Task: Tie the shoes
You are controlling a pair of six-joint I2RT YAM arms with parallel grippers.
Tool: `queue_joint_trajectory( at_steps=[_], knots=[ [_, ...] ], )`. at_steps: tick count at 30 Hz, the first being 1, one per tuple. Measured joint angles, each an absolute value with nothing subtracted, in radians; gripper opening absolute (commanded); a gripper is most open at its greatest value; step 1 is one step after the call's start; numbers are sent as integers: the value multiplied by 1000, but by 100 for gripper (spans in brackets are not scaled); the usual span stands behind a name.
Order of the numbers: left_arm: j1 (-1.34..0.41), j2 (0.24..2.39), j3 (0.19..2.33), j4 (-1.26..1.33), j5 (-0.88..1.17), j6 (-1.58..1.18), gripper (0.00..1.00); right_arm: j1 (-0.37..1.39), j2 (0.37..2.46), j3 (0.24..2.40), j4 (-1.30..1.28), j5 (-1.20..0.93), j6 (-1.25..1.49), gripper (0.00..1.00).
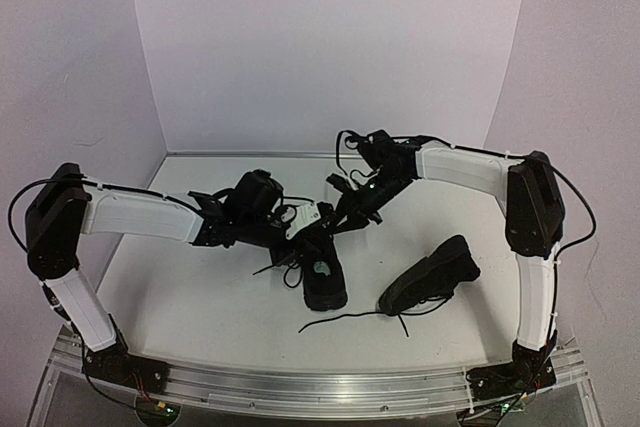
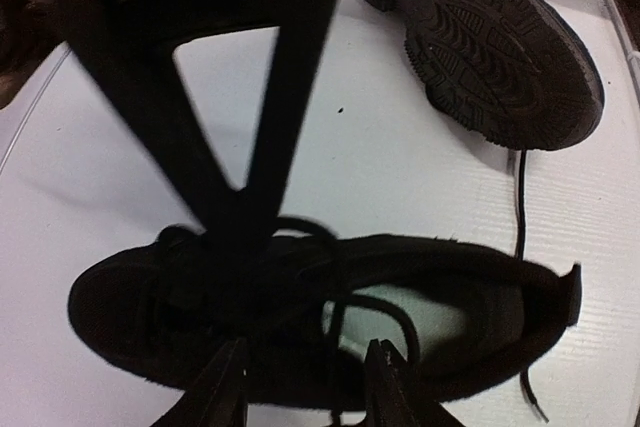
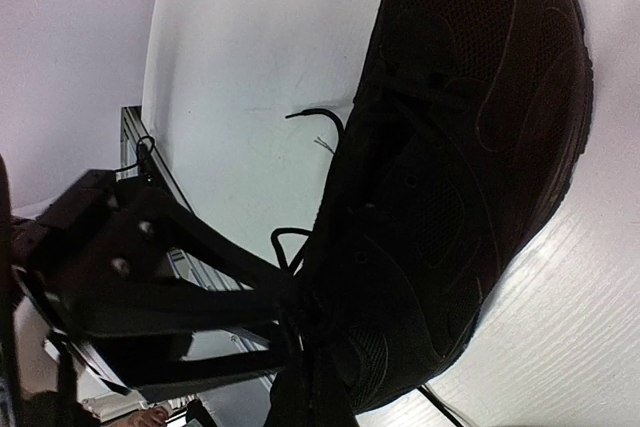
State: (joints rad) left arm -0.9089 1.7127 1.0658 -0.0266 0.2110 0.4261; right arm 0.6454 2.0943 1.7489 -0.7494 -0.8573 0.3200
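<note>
Two all-black low-top shoes on a white table (image 1: 200,297), seen from above and from both wrists. The upright shoe (image 1: 325,287) stands near the middle of the table on its sole, its opening facing up and showing a pale insole label (image 1: 320,267); upper, sole and heel tab are one matte black. Its thin black laces (image 2: 345,312) loop loosely over the tongue and across the opening, untied. The tipped shoe (image 1: 435,272) lies on its side to the right, apart from the first. Its black sole, with a ridged tread, is turned toward the left wrist camera. A loose lace (image 1: 345,320) trails from it across the table toward the near edge. Both arms reach in over the upright shoe from opposite sides. The left gripper (image 2: 305,392) hangs just above the shoe's opening with its fingers (image 2: 225,392) spread, one strand of lace running down through the gap between them without visible contact. The right gripper (image 2: 237,232) comes down onto the lacing at the tongue with its jaws pressed together. Whether a strand is caught between them cannot be told, black on black.
</note>
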Motion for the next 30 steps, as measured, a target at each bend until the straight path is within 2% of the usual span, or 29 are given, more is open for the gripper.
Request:
queue_joint_trajectory(
  at_steps=[6,11,19,30],
  knots=[
    [-793,1555,1048,-189,173,360,43,631,2070,1746,-750,-813,329,0],
    [-747,1531,1049,-343,113,326,41,616,2049,1745,-749,-791,333,0],
    [-747,1701,1076,-552,65,274,39,607,2049,1744,-749,-774,335,0],
    [-747,1896,1224,-641,-1,228,35,600,2039,1717,-750,-760,335,0]
  ],
)
